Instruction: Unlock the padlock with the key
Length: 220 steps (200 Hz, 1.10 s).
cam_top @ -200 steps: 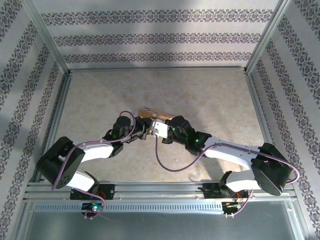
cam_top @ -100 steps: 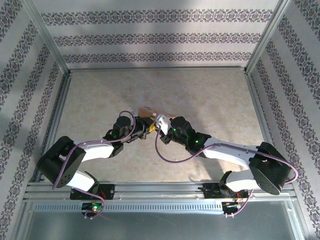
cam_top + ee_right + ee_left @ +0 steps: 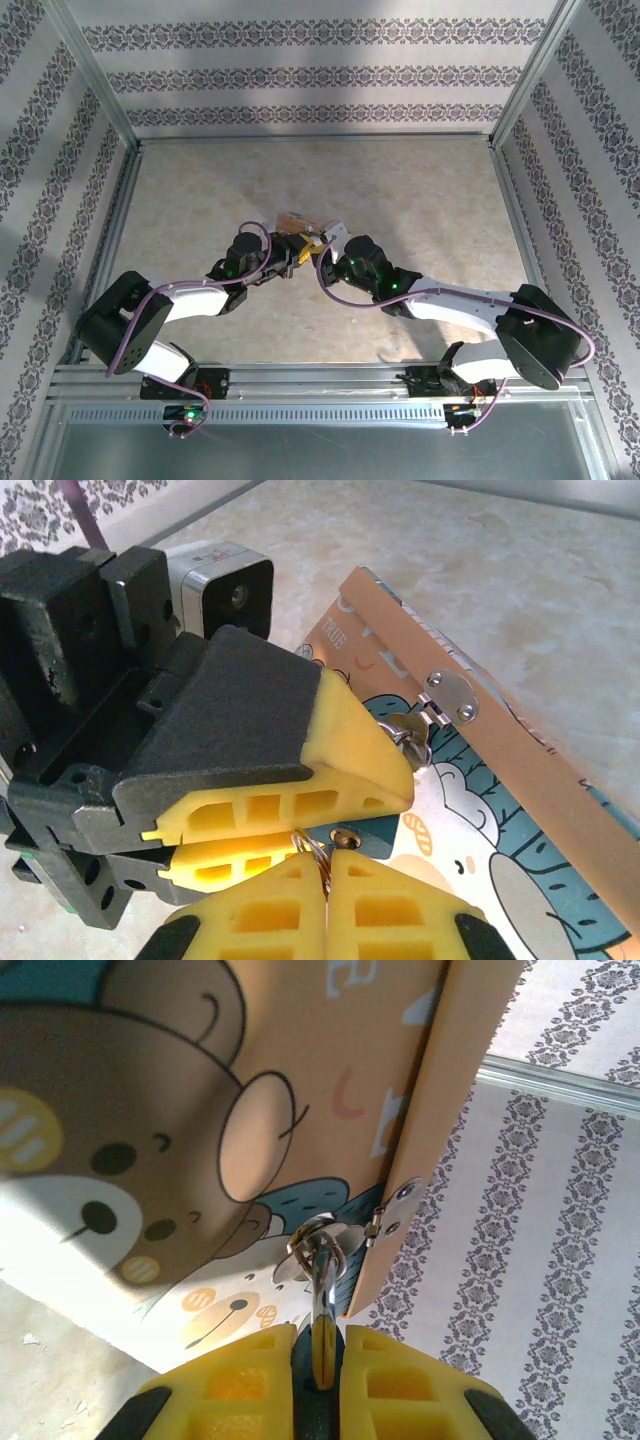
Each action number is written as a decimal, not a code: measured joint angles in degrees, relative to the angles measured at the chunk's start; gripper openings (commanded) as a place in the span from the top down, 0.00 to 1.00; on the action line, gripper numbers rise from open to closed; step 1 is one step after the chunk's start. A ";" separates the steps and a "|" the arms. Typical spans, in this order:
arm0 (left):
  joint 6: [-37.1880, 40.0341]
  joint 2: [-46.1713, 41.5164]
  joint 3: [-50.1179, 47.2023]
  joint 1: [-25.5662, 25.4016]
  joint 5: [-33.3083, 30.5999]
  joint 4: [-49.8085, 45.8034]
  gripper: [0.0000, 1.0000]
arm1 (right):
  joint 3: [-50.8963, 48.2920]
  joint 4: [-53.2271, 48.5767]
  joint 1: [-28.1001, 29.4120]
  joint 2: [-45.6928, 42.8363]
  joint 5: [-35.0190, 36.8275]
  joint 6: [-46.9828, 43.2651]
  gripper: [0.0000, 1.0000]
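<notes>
Left fingers [image 3: 230,1390] are closed on the padlock. Its slim silvery shackle rises straight out of the seam between the two yellow pads. Its upper end meets a small round metal fitting [image 3: 318,1245] on the face of the cartoon-printed box, just beside a little screwed hasp plate [image 3: 400,1205] on the orange edge.

Right fingers [image 3: 260,920] are pressed together, tip to tip. A thin wire ring [image 3: 312,848] sits right at their seam, and I cannot tell whether they pinch it. From the right wrist I see the left fingers just above them, almost touching.

The box runs away to the far right of both sets of fingers, with the orange edge uppermost and the teal cartoon face turned toward me. From above, I see it just beyond the spot where both arms meet, near the middle of the table [image 3: 420,190], slightly left. I cannot tell whether it rests on the surface or hangs clear. Patterned walls [image 3: 320,75] enclose the table on the left, right and far sides.
</notes>
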 measured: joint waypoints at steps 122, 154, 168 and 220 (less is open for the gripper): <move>1.09 -0.52 0.00 -0.39 0.22 -1.36 1.00 | -0.02 -0.61 -0.26 -0.42 -0.61 2.45 0.75; 2.03 -0.70 0.00 -1.20 1.60 -1.81 1.00 | -0.02 -3.76 -0.33 -5.51 -2.89 -0.04 0.66; 2.84 -0.94 0.00 -1.20 1.79 -2.38 1.00 | -0.02 -6.56 -0.72 -8.81 -3.41 -1.62 0.61; 8.59 -1.60 0.00 -1.16 3.06 -6.21 1.00 | -1.92 -15.43 -7.78 -21.11 -4.31 -4.24 0.51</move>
